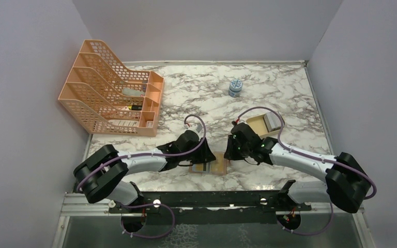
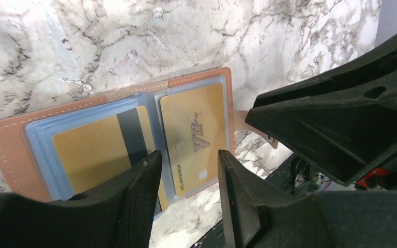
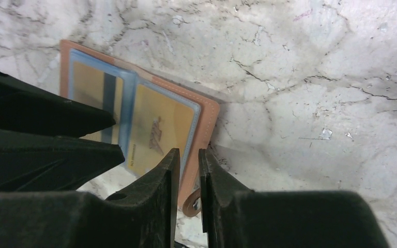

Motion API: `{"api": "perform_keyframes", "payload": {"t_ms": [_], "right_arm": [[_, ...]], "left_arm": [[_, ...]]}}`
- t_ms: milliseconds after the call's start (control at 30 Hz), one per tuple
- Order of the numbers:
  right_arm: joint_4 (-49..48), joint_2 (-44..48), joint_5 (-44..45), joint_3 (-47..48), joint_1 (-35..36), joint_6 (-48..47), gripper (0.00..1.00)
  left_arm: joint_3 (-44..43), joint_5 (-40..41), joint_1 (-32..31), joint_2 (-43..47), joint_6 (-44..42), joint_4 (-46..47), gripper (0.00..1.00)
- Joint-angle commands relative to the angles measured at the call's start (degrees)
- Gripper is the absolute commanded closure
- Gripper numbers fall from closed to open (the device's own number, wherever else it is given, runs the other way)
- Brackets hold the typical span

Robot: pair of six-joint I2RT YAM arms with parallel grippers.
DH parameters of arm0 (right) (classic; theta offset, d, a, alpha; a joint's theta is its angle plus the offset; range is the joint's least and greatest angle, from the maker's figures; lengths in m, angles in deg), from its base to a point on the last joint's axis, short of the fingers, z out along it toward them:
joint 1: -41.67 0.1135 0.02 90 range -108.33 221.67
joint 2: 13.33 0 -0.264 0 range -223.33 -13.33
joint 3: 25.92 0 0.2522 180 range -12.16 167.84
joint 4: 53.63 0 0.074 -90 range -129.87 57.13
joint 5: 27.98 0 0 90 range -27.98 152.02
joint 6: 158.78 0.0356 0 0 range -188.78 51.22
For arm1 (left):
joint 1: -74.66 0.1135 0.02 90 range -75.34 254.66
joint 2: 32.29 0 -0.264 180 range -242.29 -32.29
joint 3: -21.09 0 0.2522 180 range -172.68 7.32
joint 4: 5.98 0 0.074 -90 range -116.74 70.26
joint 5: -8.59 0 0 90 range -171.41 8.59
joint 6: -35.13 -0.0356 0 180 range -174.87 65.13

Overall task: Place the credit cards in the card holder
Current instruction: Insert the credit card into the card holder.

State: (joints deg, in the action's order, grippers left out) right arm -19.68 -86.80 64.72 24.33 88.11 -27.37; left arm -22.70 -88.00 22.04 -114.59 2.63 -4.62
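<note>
The tan leather card holder (image 1: 218,168) lies open and flat near the table's front edge, between my two grippers. Its clear sleeves hold two gold credit cards: one marked VIP (image 2: 194,129) on the right page and one with a dark stripe (image 2: 88,150) on the left page. My left gripper (image 2: 188,155) hovers over the holder's far edge, open, with nothing between its fingers. My right gripper (image 3: 188,151) stands at the holder's right edge (image 3: 207,119), jaws a narrow gap apart. The leather edge and the snap strap (image 3: 192,202) show through that gap.
An orange mesh file organiser (image 1: 113,93) stands at the back left. A small blue-and-white jar (image 1: 235,88) sits at the back centre. A beige tray with a grey block (image 1: 263,124) lies just behind my right arm. The two grippers (image 1: 205,155) (image 1: 231,153) are close together.
</note>
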Motion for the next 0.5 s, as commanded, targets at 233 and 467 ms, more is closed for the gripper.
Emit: {"api": "perform_keyframes", "payload": {"t_ms": [233,467], "right_arm": [[-1.6,1.4,-5.0,4.3,2.4,4.2,0.76],[-6.4,-3.7,-6.1,5.6,5.6,7.5,0.76]], "left_arm": [[-0.4,5.7,4.4,11.8,-4.1,-11.7,0.49],[5.4,2.5,8.6,18.0,-2.7,-10.0,0.45]]}}
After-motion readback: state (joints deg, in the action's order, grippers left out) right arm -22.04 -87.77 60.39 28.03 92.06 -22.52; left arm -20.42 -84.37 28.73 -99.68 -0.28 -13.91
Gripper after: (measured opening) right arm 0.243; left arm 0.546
